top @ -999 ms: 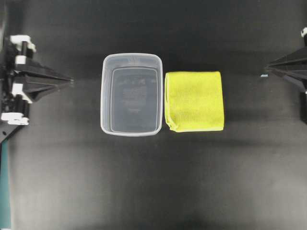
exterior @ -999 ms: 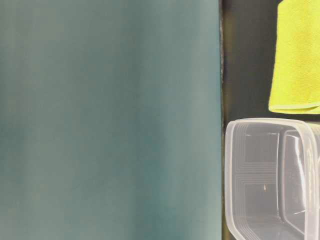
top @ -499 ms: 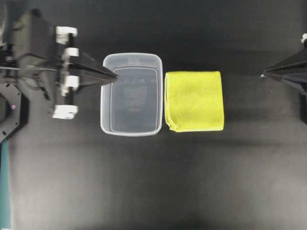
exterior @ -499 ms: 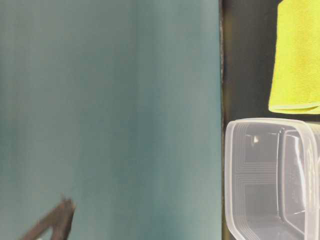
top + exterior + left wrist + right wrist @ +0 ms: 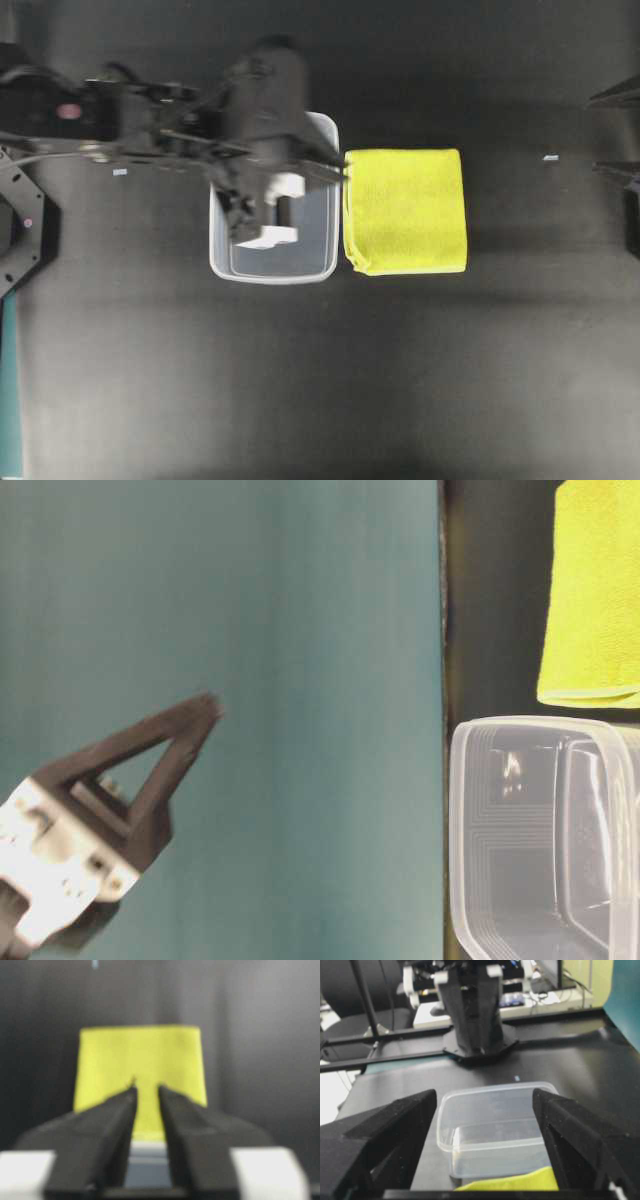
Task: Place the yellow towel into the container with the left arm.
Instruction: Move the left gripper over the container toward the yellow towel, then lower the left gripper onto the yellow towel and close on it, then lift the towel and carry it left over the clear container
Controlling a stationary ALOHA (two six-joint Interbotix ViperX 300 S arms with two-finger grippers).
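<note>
The yellow towel [image 5: 405, 210] lies folded flat on the black table, just right of the clear container [image 5: 312, 245]. The left arm [image 5: 150, 125] reaches over the container, hiding much of it. My left gripper [image 5: 338, 168] hovers at the towel's left edge. In the left wrist view its fingers [image 5: 117, 1110] stand a little apart, open, with nothing between them and the towel [image 5: 140, 1057] beyond. My right gripper [image 5: 485, 1102] is wide open and empty, far off at the right table edge [image 5: 612, 135]. It faces the container [image 5: 495, 1120] and the towel [image 5: 520, 1182].
A teal panel [image 5: 220, 660] fills the left of the table-level view, with the blurred left gripper finger [image 5: 165, 750] in front of it. Small pale specks [image 5: 550, 157] lie on the black mat. A cluttered desk [image 5: 540, 990] stands behind the table.
The left arm swung from the left table edge across the container to the towel's edge, and its jaws parted a little. The right gripper opened wide from shut.
</note>
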